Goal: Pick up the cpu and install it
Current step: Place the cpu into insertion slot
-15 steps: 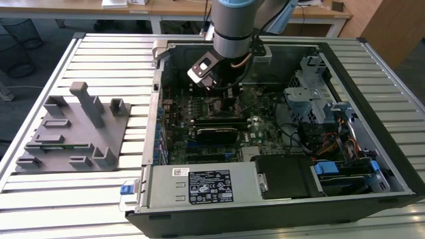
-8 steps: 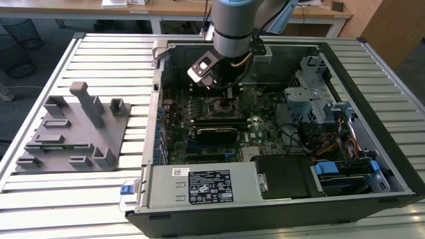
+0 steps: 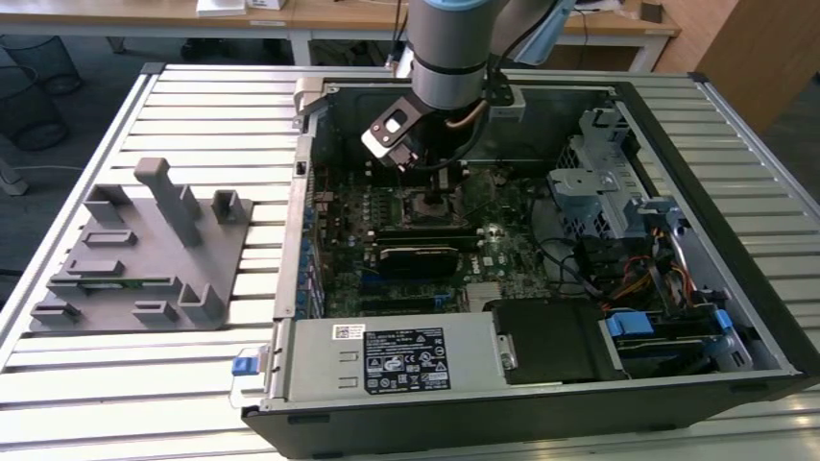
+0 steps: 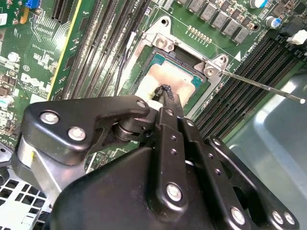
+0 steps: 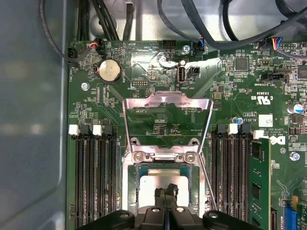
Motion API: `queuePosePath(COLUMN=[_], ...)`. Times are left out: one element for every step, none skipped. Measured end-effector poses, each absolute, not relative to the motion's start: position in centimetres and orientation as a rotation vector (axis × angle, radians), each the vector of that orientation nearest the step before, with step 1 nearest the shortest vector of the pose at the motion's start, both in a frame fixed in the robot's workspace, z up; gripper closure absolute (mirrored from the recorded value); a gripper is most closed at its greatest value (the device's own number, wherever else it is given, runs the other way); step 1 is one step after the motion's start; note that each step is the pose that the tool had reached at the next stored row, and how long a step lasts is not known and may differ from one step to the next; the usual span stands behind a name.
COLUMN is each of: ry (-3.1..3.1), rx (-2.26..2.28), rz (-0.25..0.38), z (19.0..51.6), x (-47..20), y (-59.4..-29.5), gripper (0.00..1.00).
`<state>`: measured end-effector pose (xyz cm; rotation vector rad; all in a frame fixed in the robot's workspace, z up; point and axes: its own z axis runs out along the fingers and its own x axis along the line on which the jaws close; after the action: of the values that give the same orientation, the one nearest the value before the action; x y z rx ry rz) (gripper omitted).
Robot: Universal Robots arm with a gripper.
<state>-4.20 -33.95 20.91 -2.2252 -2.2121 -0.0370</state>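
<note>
A slatted metal table (image 3: pixel 154 384) carries an open computer case (image 3: pixel 769 317), with a grey holder block (image 3: pixel 141 250) standing to the exterior view's left. The arm reaches into the case so the tool (image 4: pixel 168 92) hangs directly over the motherboard socket (image 5: pixel 130 184). The socket's metal frame (image 5: pixel 167 103) is swung up to admit the chip. The cpu (image 4: pixel 165 76) lies flat in that socket. The tool's fingers are pressed together and grip nothing, their tips at or just above its top.

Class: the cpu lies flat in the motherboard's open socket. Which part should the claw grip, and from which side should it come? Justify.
Probably straight down from above, pinching two opposite edges of the cpu. It is thin and lies flat; the socket frame around it blocks a sideways approach, while the load plate is swung back, leaving the top open.
</note>
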Motion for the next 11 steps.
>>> queuePosePath(ry=[-2.212,-2.212,-2.212,-2.212,-2.212,-2.212,-2.212,-2.212,-2.212,-2.212,-2.212], rx=[-2.225,-2.225,-2.225,-2.225,-2.225,-2.225,-2.225,-2.225,-2.225,-2.225,-2.225], rz=[-0.037,-0.037,-0.037,-0.037,-0.037,-0.037,-0.037,-0.037,-0.037,-0.037,-0.037], z=[20.94,20.97,20.99,21.02,21.06,21.09,21.11,21.13,21.16,21.21,21.23], x=[-4.20,-4.20,-4.20,-4.20,-4.20,-4.20,-4.20,-4.20,-4.20,-4.20,-4.20], y=[-33.95,-33.95,-33.95,-33.95,-33.95,-33.95,-33.94,-33.94,-33.95,-33.95,-33.94], gripper=[0.89,0.89,0.89,0.89,0.89,0.89,0.89,0.89,0.89,0.89,0.89])
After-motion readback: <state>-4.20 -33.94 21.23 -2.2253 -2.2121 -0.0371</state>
